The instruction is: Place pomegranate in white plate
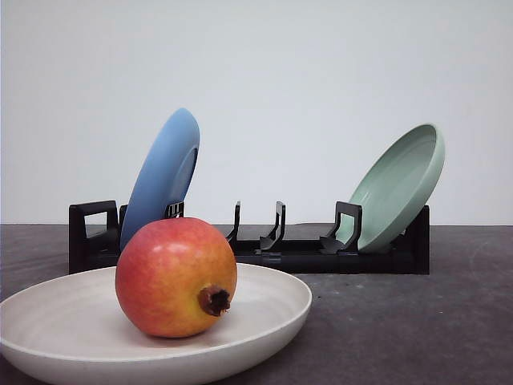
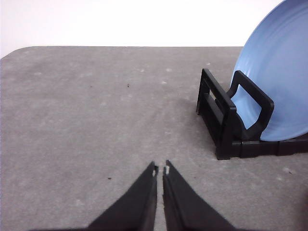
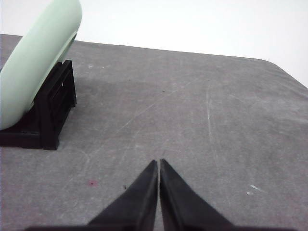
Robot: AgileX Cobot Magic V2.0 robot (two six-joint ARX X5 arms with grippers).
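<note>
The pomegranate (image 1: 176, 277) sits in the white plate (image 1: 272, 309) at the near edge of the grey table (image 1: 449, 321), resting on the plate's shallow floor slightly right of centre, its dark crown stub turned toward the camera and a little to the right. Judged from how things lie, the placing itself looks done — the fruit is inside the rim and nothing holds it.

Behind the plate stands a black dish rack (image 1: 288, 249) with the blue plate (image 1: 164, 172) leaning in its left end and the pale green plate (image 1: 401, 184) leaning in its right end; both are well apart from the fruit.

The left gripper (image 2: 160, 169) has its two dark fingers pressed together, only a hairline gap between the tips, holding nothing, over bare table just beside the rack's blue-plate end. The right gripper (image 3: 159, 163) is likewise pinched closed and empty, over bare table near the rack's green-plate end.

What remains, as I read it, is to leave the result undisturbed. A round fruit on a shallow plate can roll with a small nudge, so both arms should stay off the plate and clear of the rack, whose leaning plates could tip. Whether the fruit rests fully settled is hard to tell from one low view; it probably does.
</note>
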